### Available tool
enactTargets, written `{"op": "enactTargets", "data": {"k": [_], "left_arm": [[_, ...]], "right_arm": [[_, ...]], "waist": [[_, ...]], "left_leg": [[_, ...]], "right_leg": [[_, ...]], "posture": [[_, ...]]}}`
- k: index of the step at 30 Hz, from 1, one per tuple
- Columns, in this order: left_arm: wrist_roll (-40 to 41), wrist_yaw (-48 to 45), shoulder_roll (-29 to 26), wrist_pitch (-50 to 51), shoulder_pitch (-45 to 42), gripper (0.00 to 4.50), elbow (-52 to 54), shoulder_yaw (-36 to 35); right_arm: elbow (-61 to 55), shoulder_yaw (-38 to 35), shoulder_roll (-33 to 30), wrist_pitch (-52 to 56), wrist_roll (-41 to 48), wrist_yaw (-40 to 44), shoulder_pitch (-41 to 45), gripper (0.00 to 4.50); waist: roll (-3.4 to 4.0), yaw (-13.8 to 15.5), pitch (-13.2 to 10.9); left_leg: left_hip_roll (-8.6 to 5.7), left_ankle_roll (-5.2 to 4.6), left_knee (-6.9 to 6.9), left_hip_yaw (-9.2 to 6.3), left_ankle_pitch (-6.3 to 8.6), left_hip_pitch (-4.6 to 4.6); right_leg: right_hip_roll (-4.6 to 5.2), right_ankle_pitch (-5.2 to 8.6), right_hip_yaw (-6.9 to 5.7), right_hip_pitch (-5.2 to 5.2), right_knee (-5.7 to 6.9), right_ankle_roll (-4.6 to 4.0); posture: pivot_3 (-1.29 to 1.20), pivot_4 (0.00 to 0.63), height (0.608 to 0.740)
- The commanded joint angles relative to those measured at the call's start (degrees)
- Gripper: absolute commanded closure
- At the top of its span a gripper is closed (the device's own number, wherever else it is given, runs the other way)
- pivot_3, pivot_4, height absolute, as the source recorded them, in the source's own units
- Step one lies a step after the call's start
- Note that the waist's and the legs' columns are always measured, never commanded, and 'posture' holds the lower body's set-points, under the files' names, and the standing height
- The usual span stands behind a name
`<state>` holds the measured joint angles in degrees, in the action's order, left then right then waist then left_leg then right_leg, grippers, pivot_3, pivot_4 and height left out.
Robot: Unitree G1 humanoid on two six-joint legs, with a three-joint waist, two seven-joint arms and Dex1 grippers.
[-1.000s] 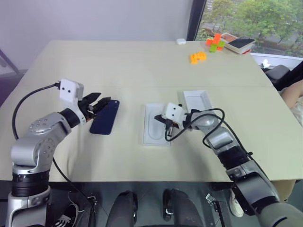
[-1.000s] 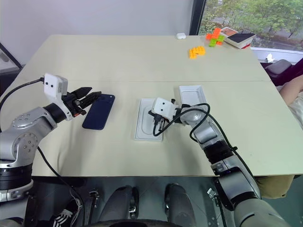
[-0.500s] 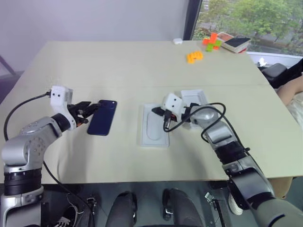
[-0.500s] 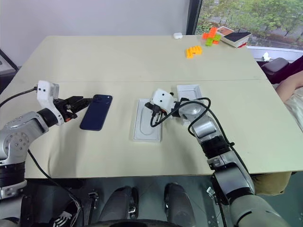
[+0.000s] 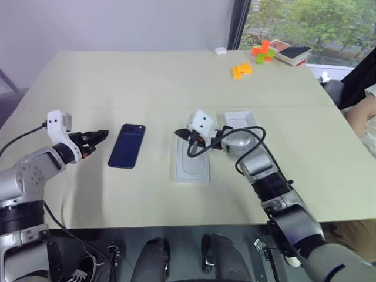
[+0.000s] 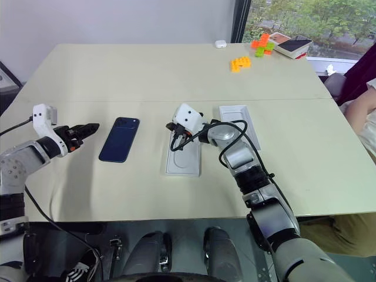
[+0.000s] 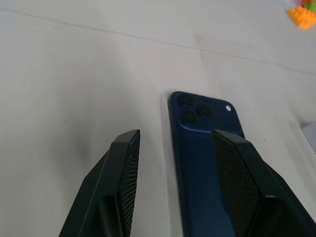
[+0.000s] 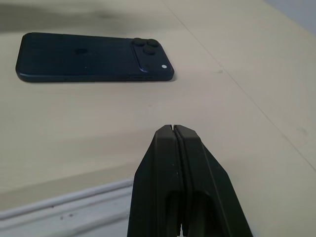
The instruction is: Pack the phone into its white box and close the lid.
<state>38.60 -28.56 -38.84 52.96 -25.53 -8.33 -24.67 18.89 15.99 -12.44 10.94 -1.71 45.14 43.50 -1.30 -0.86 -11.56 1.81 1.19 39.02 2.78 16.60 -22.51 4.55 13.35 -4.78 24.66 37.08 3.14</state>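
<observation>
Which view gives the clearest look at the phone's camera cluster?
The right wrist view: the phone lies whole, with its lenses and flash plain. The left wrist view shows the cluster too, but a finger covers part of the body. The eye views show the cluster only small.

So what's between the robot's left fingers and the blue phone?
Nothing, just bare table between the left gripper and the phone, as the left eye view shows.

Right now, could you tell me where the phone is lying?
The phone lies flat on the table, camera side up, on the robot's left, between the open left gripper and the flat white insert.
</observation>
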Motion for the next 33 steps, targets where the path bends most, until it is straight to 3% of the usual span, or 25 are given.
{"op": "enactTargets", "data": {"k": [1,12,19,33], "left_arm": [[0.9,-0.3,-1.5,2.6,-1.6,2.09,-1.7,-1.3],[-1.6,-1.2,-0.9,8.7,-7.5,2.09,-12.9,3.1],[0.6,-1.8,0.8,20.1,-13.4,2.09,-21.4,1.9],[0.2,-5.7,5.0,25.1,-11.7,2.09,-18.5,4.7]], "right_arm": [[-0.9,0.6,1.5,-0.3,-0.4,-1.1,1.8,4.45],[2.8,2.7,6.0,10.3,-1.8,-2.2,6.5,4.45],[2.6,3.2,6.9,17.8,-1.4,-1.4,8.9,4.45],[2.2,6.1,6.7,18.6,-2.8,-1.6,7.0,4.45]], "waist": [[0.00,0.0,0.0],[0.00,-0.1,0.0],[-0.02,0.2,0.0],[-0.03,0.3,0.0]], "left_leg": [[0.00,0.00,0.00,0.00,0.00,0.00],[-0.01,0.01,0.00,-0.01,-0.01,0.00],[-0.06,0.01,0.02,-0.01,-0.01,0.02],[-0.16,0.02,0.01,-0.01,-0.01,0.02]], "right_leg": [[0.00,0.00,0.00,0.00,0.00,0.00],[0.00,0.00,0.00,0.01,0.03,0.00],[0.05,-0.01,-0.01,0.00,0.09,0.00],[0.18,0.00,-0.01,-0.05,0.05,0.01]], "posture": [[0.00,0.150,0.740],[0.00,0.150,0.740],[0.00,0.150,0.740],[0.00,0.150,0.740]]}}
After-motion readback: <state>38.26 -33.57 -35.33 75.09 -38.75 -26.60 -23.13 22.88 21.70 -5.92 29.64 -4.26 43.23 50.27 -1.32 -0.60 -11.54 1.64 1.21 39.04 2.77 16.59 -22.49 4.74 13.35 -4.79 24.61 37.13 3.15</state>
